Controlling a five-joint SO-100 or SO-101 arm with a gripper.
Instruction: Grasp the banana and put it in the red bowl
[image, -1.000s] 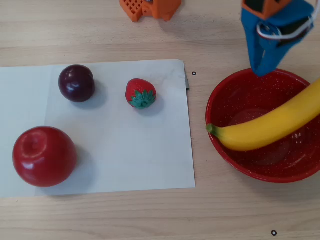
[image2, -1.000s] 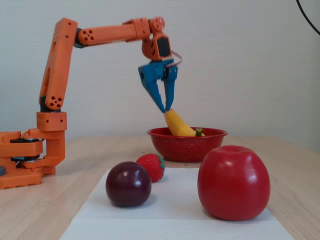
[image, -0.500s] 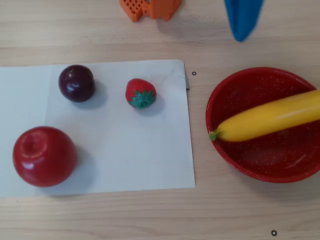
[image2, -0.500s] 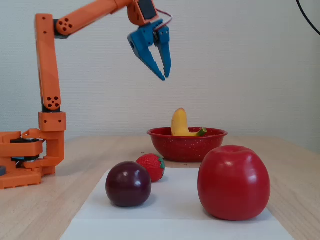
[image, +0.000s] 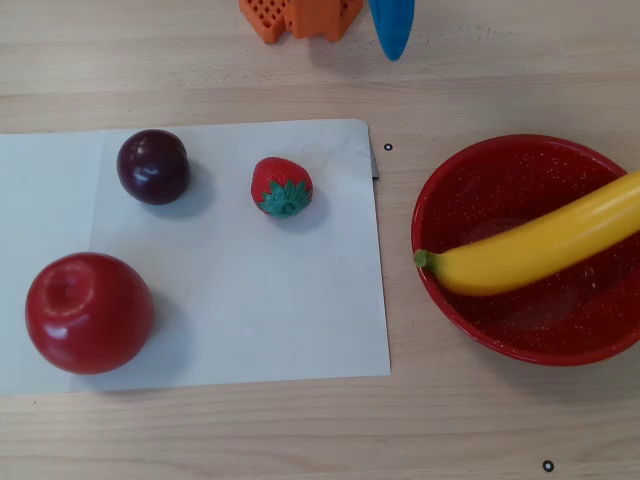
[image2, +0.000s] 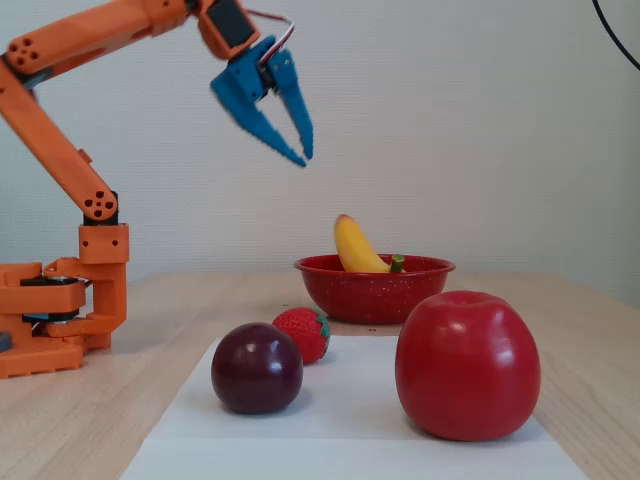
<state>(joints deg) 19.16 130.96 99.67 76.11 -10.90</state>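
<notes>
The yellow banana (image: 540, 245) lies across the inside of the red speckled bowl (image: 500, 330), its green stem tip on the bowl's left rim in the overhead view. In the fixed view the banana (image2: 354, 247) sticks up out of the bowl (image2: 372, 291). My blue gripper (image2: 302, 158) hangs high in the air, left of and well above the bowl, with its jaws slightly apart and nothing between them. In the overhead view only one blue finger (image: 391, 25) shows at the top edge.
A white paper sheet (image: 250, 300) lies left of the bowl in the overhead view. On it sit a red apple (image: 88, 312), a dark plum (image: 153, 166) and a strawberry (image: 281, 186). The orange arm base (image2: 60, 310) stands at the left in the fixed view.
</notes>
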